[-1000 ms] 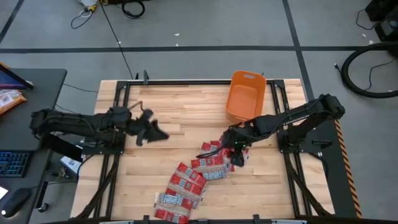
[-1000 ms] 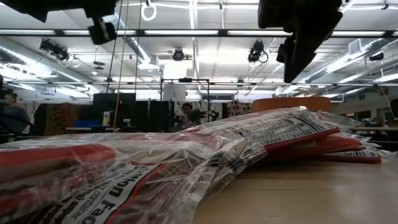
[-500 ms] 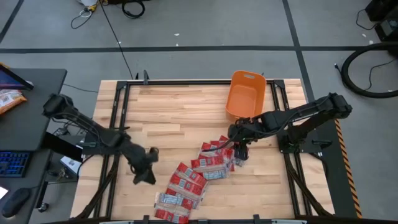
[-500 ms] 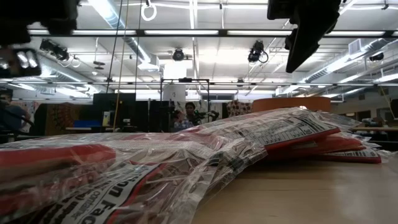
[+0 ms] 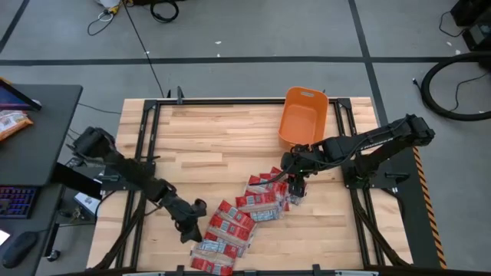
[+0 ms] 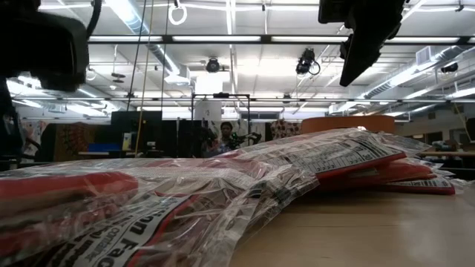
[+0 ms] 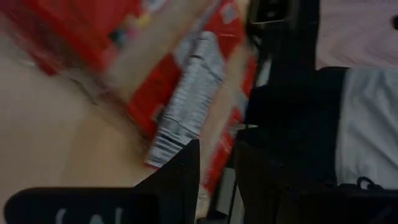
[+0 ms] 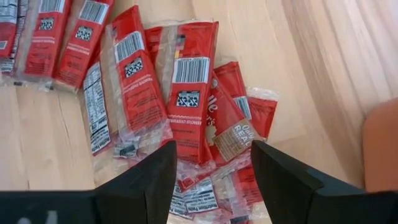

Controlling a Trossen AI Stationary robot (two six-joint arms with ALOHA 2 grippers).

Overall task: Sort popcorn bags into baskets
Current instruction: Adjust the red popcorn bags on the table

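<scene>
Several red popcorn bags with white label panels lie overlapping in a band on the wooden table, from its middle to the near edge. The orange basket stands at the far right. My left gripper hangs low beside the band's near left end. Its fingers are open, and in the left wrist view a bag lies just ahead of the gripper. My right gripper hovers open above the far end of the band. The right wrist view shows bags below the gripper's gap.
Bare wood stretches across the far left of the table. Black frame rails run along both sides. A dark desk with a keyboard stands left of the table. A person shows in the room behind.
My left gripper has swung from the table's middle left toward the near edge and down, tipping downward and ending beside the near end of the bag band. Its fingers keep the same gap. The bags lie as before.
</scene>
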